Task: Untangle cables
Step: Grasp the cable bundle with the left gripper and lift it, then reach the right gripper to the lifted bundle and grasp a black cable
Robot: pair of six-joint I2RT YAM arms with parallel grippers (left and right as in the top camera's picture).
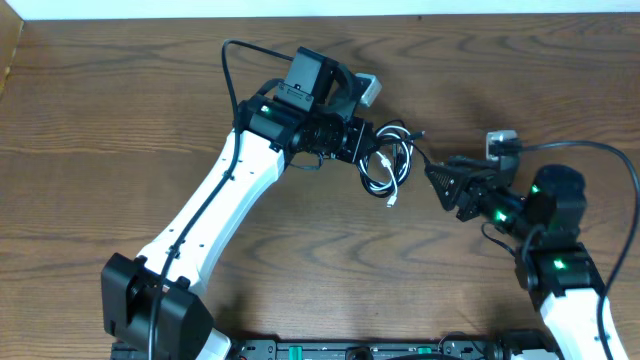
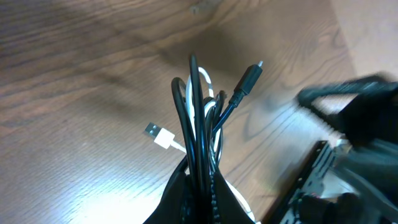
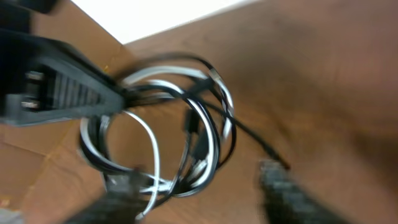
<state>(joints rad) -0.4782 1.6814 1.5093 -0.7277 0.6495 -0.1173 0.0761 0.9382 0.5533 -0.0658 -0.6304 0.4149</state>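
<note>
The work is at the start of the pulling-apart step: the black cable and the white cable are coiled through one another in a single bundle, not yet separated. The bundle is about midway between the far and near edges of the desk, a little right of centre. The left gripper has its fingers clamped on the bundle, and in its wrist view the strands of both cords run straight down between them. The loops hang well clear of the wood. A black plug sticks out of the bundle toward the right side of the desk. A white USB plug trails out the other way, on the side nearer the front edge. The right gripper is just beside the bundle on its right-hand side. In its own blurred view the fingers stand apart on either side of the loops and grip nothing. The next move probably calls for the right gripper to close on one cord only, and the free black plug end looks the easiest to reach. It would then draw that end out through the loops while the left gripper anchors the rest. The risk is catching both colours at once, or tightening a loop around the other cord.
</note>
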